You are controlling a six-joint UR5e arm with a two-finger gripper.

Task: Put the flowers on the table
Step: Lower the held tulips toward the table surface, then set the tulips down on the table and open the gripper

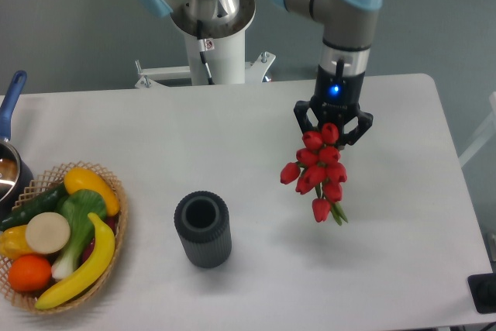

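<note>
The flowers (319, 172) are a bunch of red tulip buds on short green stems. They hang from my gripper (332, 131) over the right half of the white table (232, 145). The buds sit right under the fingers and the stem ends point down and to the right at the bottom of the bunch. The gripper points down at a slant and is shut on the top of the bunch. I cannot tell whether the lowest tip touches the tabletop.
A dark ribbed cup (203, 229) stands upright left of the flowers. A wicker basket of fruit and vegetables (58, 234) sits at the front left. A pot with a blue handle (9, 145) is at the left edge. The arm's white base (213, 44) stands behind the table.
</note>
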